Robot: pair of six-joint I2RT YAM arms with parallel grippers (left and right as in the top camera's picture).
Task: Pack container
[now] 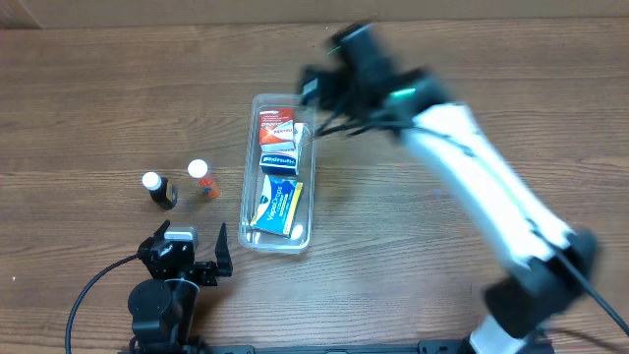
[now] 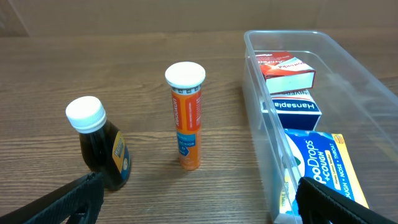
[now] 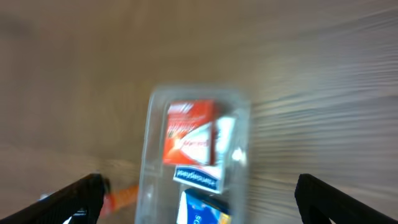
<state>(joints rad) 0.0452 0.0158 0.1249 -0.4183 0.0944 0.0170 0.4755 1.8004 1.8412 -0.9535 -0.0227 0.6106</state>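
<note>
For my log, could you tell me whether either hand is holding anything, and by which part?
Nothing is held: the left hand and the right hand are both open and empty.

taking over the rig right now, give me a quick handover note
Left end effector: open, empty, near edge, facing the bottle and tube.
Right end effector: open, empty, above the bin's far end; its view is blurred.
Bin: mid-table, holding the red box, blue box and cough-drop box.
Done: three boxes in.
Left: bottle and tube stand on the table left of the bin, probably next to pack.
</note>
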